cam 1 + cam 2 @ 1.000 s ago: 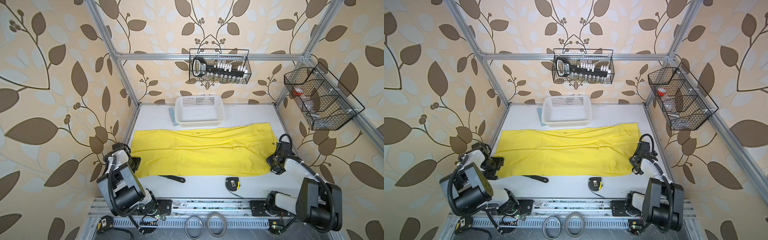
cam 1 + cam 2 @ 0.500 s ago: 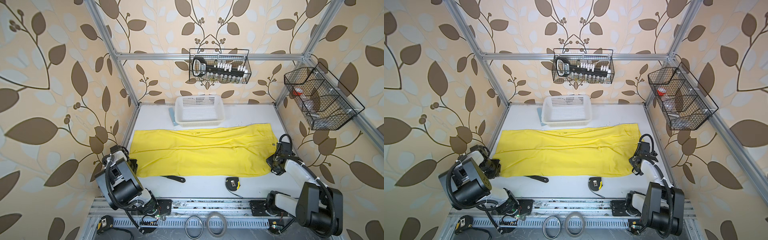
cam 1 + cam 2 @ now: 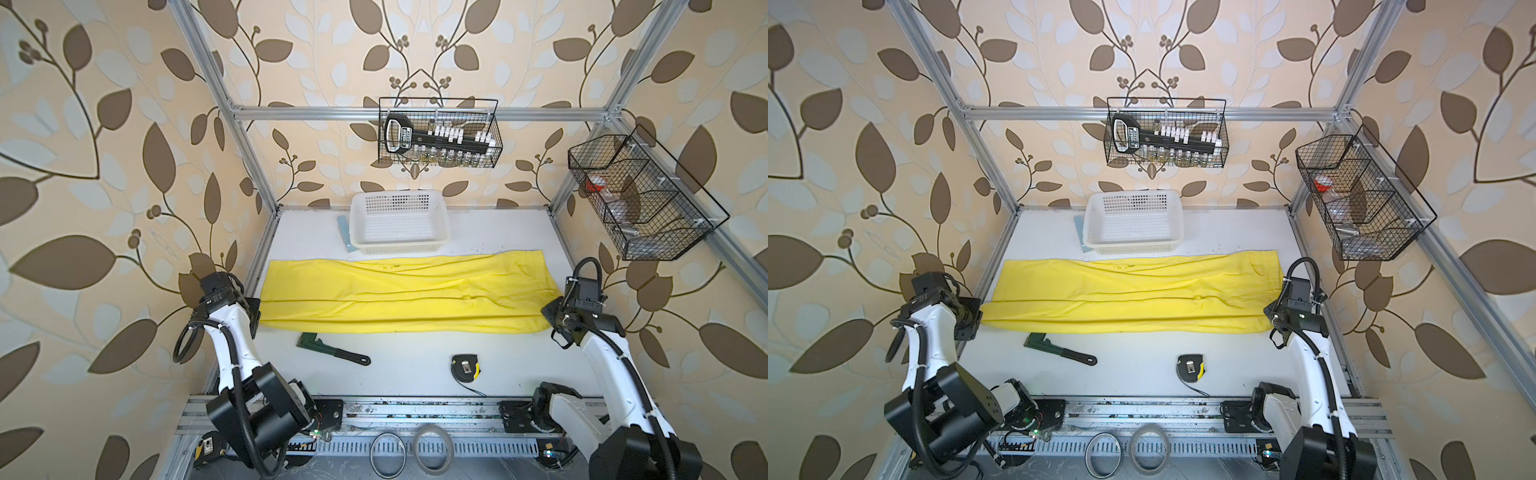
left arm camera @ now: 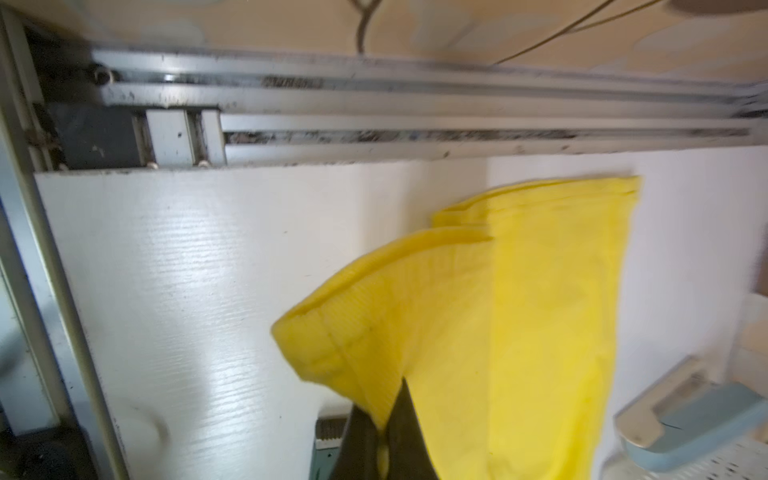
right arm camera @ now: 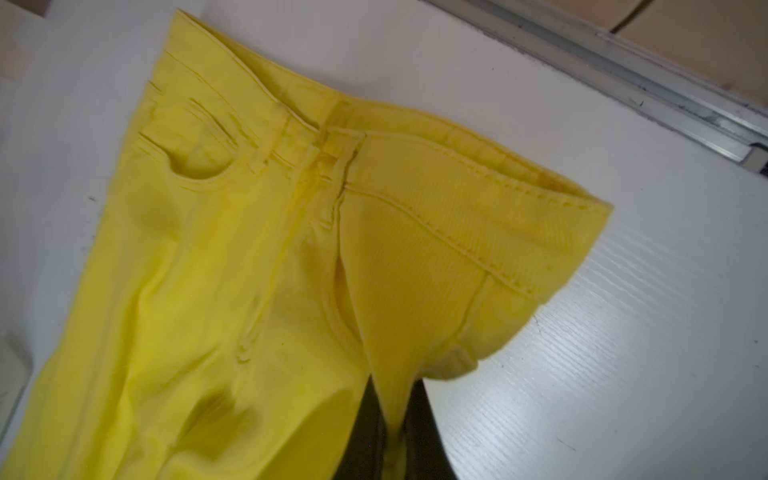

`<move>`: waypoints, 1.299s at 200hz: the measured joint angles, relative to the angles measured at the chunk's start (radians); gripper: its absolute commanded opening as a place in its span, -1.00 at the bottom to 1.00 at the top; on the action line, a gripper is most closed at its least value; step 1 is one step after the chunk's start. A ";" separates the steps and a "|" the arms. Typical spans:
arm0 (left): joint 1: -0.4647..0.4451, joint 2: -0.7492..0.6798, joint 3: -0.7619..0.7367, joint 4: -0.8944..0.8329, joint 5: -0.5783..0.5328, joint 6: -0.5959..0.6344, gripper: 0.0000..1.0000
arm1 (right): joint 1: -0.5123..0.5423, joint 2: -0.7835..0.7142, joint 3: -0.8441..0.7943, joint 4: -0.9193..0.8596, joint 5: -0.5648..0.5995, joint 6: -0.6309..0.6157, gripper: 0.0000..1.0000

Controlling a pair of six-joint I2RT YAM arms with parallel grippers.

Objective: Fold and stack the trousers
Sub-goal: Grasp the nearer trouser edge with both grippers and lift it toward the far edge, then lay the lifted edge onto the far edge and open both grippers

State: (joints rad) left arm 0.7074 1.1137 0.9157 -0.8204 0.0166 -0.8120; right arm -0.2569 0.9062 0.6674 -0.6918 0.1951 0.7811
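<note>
Well, my left gripper (image 4: 384,428) clamps the hem, my right gripper (image 5: 392,424) the waistband corner of these limp, likely light trousers (image 3: 407,297).

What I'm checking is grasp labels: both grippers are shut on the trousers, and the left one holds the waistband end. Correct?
Not quite. Both grippers are shut on the trousers, but the left gripper holds the leg-hem end, as the left wrist view shows. The waistband end is at the right gripper, seen in the right wrist view.
</note>
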 measured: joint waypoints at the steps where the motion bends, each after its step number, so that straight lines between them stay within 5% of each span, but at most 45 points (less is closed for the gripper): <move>1: 0.000 -0.006 0.004 -0.001 0.000 0.000 -1.00 | 0.000 -0.005 0.003 -0.004 0.000 0.000 -0.91; 134: -0.001 -0.286 0.287 -0.218 -0.125 -0.010 -1.00 | 0.031 -0.239 0.210 -0.257 0.082 0.031 -0.89; 202: -0.019 -0.019 0.272 -0.116 -0.045 -0.023 -1.00 | 0.111 -0.008 0.212 -0.157 0.097 0.050 -0.85; 260: -0.209 0.260 0.302 -0.012 -0.113 -0.050 -1.00 | 0.139 0.192 0.235 -0.047 0.141 0.052 -0.84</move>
State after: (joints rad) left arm 0.4980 1.3735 1.2179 -0.8326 -0.0959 -0.8623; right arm -0.1181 1.0981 0.9028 -0.7387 0.3359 0.8333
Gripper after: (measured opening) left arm 0.053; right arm 0.084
